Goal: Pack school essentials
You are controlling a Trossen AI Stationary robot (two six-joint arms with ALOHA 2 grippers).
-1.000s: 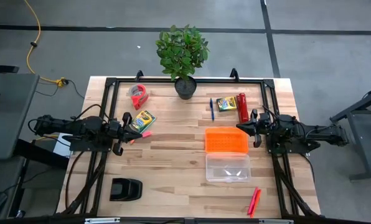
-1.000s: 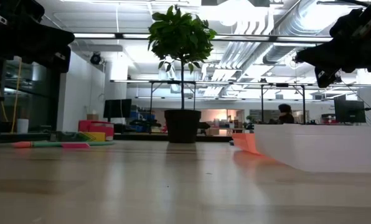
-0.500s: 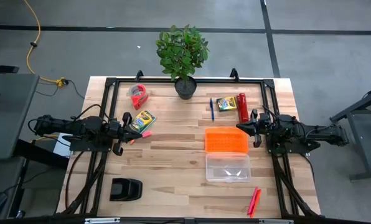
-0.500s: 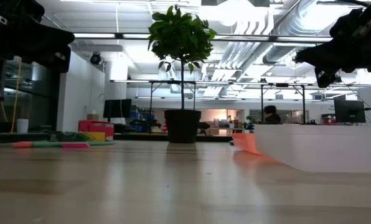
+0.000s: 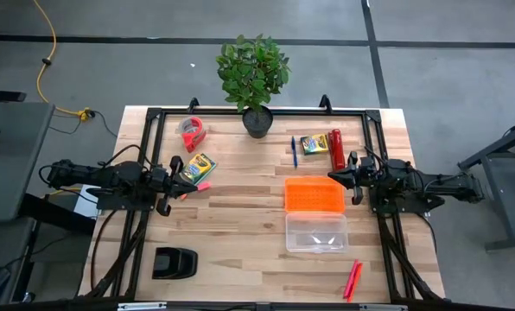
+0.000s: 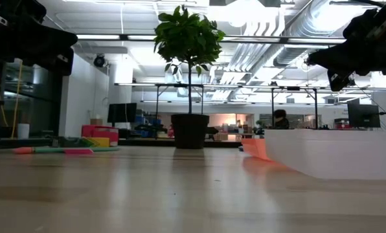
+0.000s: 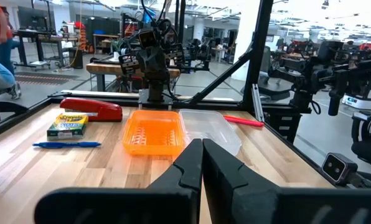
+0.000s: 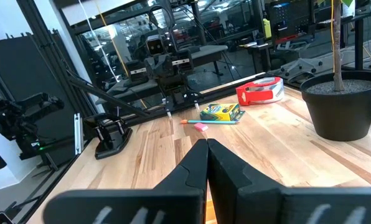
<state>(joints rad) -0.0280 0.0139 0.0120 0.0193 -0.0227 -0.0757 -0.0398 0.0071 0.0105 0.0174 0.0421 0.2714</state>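
One yellow-and-green crayon box (image 5: 200,165) lies flat at the left, with a tiny pink eraser (image 5: 203,185) beside it. A second crayon box (image 5: 313,143) and a thin blue pen (image 5: 294,151) lie at the far right. Pink and red-orange markers (image 5: 352,279) lie at the near right edge. An orange tray (image 5: 314,194) and a clear container (image 5: 316,232) rest side by side right of the middle. My left gripper (image 5: 185,179) hovers shut at the left side, pointing level toward the tray. My right gripper (image 5: 332,177) hovers shut at the right side, facing it. Neither touches anything.
A potted plant (image 5: 254,78) stands at the far edge's middle. A red tape roll (image 5: 192,132) lies at the far left, and a red stapler (image 5: 336,149) lies beside the right crayon box. A black object (image 5: 174,262) sits at the near left. Bare wood lies in the middle.
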